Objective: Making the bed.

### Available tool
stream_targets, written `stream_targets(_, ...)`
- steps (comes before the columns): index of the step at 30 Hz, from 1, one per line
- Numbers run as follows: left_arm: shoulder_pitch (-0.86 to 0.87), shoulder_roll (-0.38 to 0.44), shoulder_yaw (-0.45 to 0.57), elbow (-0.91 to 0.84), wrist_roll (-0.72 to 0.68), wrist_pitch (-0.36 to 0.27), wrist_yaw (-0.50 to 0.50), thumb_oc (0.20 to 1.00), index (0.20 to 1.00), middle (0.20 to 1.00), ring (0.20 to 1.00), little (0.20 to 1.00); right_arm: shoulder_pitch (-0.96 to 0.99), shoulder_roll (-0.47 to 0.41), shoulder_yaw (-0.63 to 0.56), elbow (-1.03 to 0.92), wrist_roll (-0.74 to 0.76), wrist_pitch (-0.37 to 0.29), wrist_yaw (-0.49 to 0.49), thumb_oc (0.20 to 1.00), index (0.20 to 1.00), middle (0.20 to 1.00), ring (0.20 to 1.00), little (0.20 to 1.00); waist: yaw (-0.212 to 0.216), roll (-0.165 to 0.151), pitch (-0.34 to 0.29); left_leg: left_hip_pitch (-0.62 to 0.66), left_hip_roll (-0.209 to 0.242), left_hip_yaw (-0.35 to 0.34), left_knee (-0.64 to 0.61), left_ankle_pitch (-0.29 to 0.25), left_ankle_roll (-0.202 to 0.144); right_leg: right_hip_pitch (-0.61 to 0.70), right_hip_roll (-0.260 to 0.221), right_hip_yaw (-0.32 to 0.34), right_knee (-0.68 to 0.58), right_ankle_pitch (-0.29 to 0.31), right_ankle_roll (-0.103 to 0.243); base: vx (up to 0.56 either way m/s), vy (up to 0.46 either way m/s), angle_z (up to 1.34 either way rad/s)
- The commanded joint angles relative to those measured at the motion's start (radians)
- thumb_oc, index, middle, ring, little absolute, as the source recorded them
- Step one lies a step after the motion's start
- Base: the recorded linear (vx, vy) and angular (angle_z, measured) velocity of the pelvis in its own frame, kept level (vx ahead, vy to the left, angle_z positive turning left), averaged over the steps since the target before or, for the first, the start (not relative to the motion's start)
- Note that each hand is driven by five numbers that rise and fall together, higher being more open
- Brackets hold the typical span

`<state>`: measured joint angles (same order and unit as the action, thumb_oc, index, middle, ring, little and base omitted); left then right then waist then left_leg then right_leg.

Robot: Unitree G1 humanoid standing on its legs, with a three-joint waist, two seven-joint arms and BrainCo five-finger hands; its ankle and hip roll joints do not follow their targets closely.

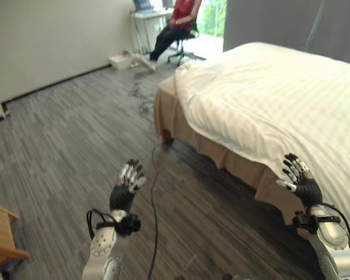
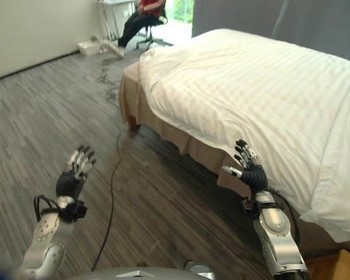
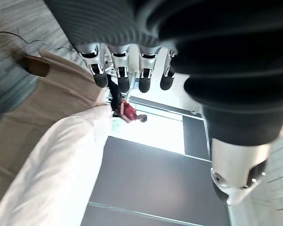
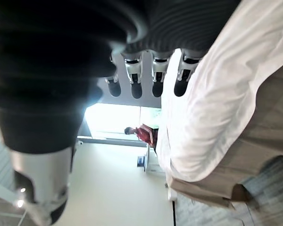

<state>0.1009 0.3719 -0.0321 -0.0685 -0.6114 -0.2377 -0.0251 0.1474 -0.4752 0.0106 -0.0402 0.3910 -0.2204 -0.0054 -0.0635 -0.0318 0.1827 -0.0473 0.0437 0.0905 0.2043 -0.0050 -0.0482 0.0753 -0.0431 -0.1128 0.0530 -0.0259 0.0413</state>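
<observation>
Both hands empty at the bedside.
My right hand (image 1: 298,177), fingers spread, may snag the duvet (image 1: 268,99) at 2 o'clock; left hand (image 1: 127,185) wide, idle.

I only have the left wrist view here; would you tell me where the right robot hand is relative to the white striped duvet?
Observer: The right robot hand is raised at the near edge of the white striped duvet, just above the beige bed skirt. I cannot tell whether it touches.
Operator: Thank you. Is it gripping the cloth?
Observer: No. In its own wrist view its fingers are straight and hold nothing.
Operator: And where does my left one sit in the room?
Observer: The left robot hand is raised above the grey wood-pattern floor, apart from the bed.
</observation>
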Motion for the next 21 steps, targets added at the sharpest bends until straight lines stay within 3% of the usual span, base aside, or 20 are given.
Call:
stream_targets(1,-0.043,0.046,0.002,-0.047,-0.040,-0.061,-0.005,1.000,1.000,1.000,1.000,1.000,-0.088,-0.034,0.022,-0.040,-0.023,-0.074,-0.010,1.000,1.000,1.000,1.000,1.000,0.010,-0.017,-0.004,-0.154,0.093,0.057,0.269,0.059,-0.027,0.007,-0.018,-0.036,0.016,-0.028,-0.021,0.12,0.053,0.69)
stream_targets(3,-0.063,0.039,-0.013,-0.021,-0.041,-0.062,-0.003,1.000,1.000,1.000,1.000,1.000,-0.094,-0.036,0.041,-0.046,-0.025,-0.069,-0.004,1.000,1.000,1.000,1.000,1.000,0.016,-0.015,-0.015,-0.179,0.112,0.155,0.163,0.057,-0.016,0.033,-0.031,-0.061,-0.003,-0.035,-0.014,0.17,0.090,0.73)
stream_targets(5,-0.063,0.034,-0.030,0.003,-0.045,-0.066,0.002,1.000,1.000,1.000,1.000,1.000,-0.104,-0.035,0.079,-0.049,-0.019,-0.068,0.015,1.000,1.000,1.000,1.000,1.000,0.030,-0.002,-0.026,-0.167,0.087,0.231,0.066,0.071,-0.007,0.046,-0.025,-0.079,-0.003,-0.046,-0.006,0.20,0.107,0.65)
stream_targets(8,-0.029,0.025,-0.048,0.005,-0.068,-0.052,-0.014,1.000,1.000,1.000,1.000,1.000,-0.149,-0.008,0.168,-0.044,-0.025,-0.052,0.032,1.000,1.000,1.000,1.000,1.000,0.047,0.019,-0.037,-0.090,0.028,0.194,-0.038,0.056,0.028,0.055,-0.028,-0.081,0.013,-0.072,0.007,0.19,0.176,0.07)
stream_targets(10,-0.022,0.030,-0.063,-0.008,-0.044,-0.037,-0.004,1.000,1.000,1.000,1.000,1.000,-0.178,0.023,0.212,-0.043,0.007,-0.044,0.037,1.000,1.000,1.000,1.000,1.000,0.056,0.018,-0.051,-0.042,0.000,0.195,-0.074,0.037,0.053,0.057,-0.065,-0.108,0.087,-0.096,0.020,0.24,0.203,-0.05)
stream_targets(11,-0.030,0.040,-0.080,-0.010,-0.031,-0.034,0.003,1.000,1.000,1.000,1.000,1.000,-0.212,0.049,0.261,-0.035,0.032,-0.037,0.055,1.000,1.000,1.000,1.000,1.000,0.066,0.021,-0.049,0.006,-0.025,0.176,-0.111,0.021,0.079,0.013,-0.116,-0.139,0.249,-0.084,0.036,0.20,0.172,0.23)
stream_targets(12,-0.031,0.040,-0.078,-0.010,-0.031,-0.034,0.003,1.000,1.000,1.000,1.000,1.000,-0.214,0.049,0.262,-0.033,0.033,-0.037,0.056,1.000,1.000,1.000,1.000,1.000,0.065,0.021,-0.052,0.001,-0.024,0.176,-0.115,0.026,0.080,0.007,-0.115,-0.139,0.249,-0.081,0.035,0.19,0.168,0.46)
stream_targets(13,-0.039,0.048,-0.086,-0.008,-0.019,-0.028,0.009,1.000,1.000,1.000,1.000,1.000,-0.240,0.047,0.289,-0.027,0.015,-0.030,0.058,1.000,1.000,1.000,1.000,1.000,0.071,0.020,-0.050,0.027,-0.044,0.163,-0.127,0.014,0.095,-0.020,-0.147,-0.150,0.354,-0.041,0.047,0.14,0.171,0.75)
stream_targets(14,-0.055,0.062,-0.099,-0.022,-0.015,-0.021,0.014,1.000,1.000,1.000,1.000,1.000,-0.280,0.056,0.316,-0.017,-0.001,-0.030,0.041,1.000,1.000,1.000,1.000,1.000,0.068,0.028,-0.027,0.067,-0.073,0.121,-0.153,0.012,0.127,-0.102,-0.185,-0.131,0.572,0.037,0.051,0.15,0.189,0.82)
stream_targets(15,-0.056,0.068,-0.110,-0.024,-0.014,-0.018,0.013,1.000,1.000,1.000,1.000,1.000,-0.285,0.061,0.318,-0.009,0.000,-0.030,0.038,1.000,1.000,1.000,1.000,1.000,0.065,0.035,-0.013,0.084,-0.076,0.099,-0.168,0.014,0.132,-0.155,-0.181,-0.111,0.634,0.041,0.045,0.07,0.131,0.93)
stream_targets(16,-0.057,0.068,-0.110,-0.025,-0.014,-0.018,0.013,1.000,1.000,1.000,1.000,1.000,-0.286,0.061,0.317,-0.009,0.000,-0.030,0.038,1.000,1.000,1.000,1.000,1.000,0.065,0.037,-0.016,0.080,-0.074,0.099,-0.169,0.017,0.132,-0.159,-0.179,-0.112,0.632,0.045,0.043,0.07,-0.028,1.21)
stream_targets(17,-0.065,0.074,-0.141,-0.020,0.010,-0.017,0.005,1.000,1.000,1.000,1.000,1.000,-0.286,0.066,0.313,-0.002,-0.002,-0.029,0.030,1.000,1.000,1.000,1.000,1.000,0.051,0.044,-0.005,0.092,-0.089,0.029,-0.174,0.010,0.132,-0.217,-0.113,-0.037,0.650,0.005,0.041,0.13,-0.082,1.28)
stream_targets(18,-0.070,0.075,-0.158,-0.018,0.014,-0.016,-0.007,1.000,1.000,1.000,1.000,1.000,-0.282,0.065,0.309,0.004,0.005,-0.029,0.031,1.000,1.000,1.000,1.000,1.000,0.045,0.049,-0.006,0.101,-0.093,-0.003,-0.178,0.006,0.124,-0.228,-0.090,-0.015,0.597,-0.016,0.036,0.13,-0.082,1.37)
stream_targets(19,-0.071,0.075,-0.159,-0.017,0.014,-0.016,-0.007,1.000,1.000,1.000,1.000,1.000,-0.283,0.065,0.309,0.004,0.005,-0.029,0.031,1.000,1.000,1.000,1.000,1.000,0.044,0.053,-0.008,0.098,-0.089,-0.004,-0.178,0.009,0.124,-0.228,-0.086,-0.018,0.590,-0.010,0.034,0.12,-0.070,1.50)
stream_targets(21,-0.085,0.078,-0.192,-0.014,0.006,-0.014,-0.028,1.000,1.000,1.000,1.000,1.000,-0.279,0.057,0.304,0.000,0.015,-0.029,0.037,1.000,1.000,1.000,1.000,1.000,0.035,0.063,-0.007,0.108,-0.084,-0.042,-0.186,-0.001,0.104,-0.237,-0.076,-0.004,0.456,-0.023,0.037,0.16,-0.118,1.34)
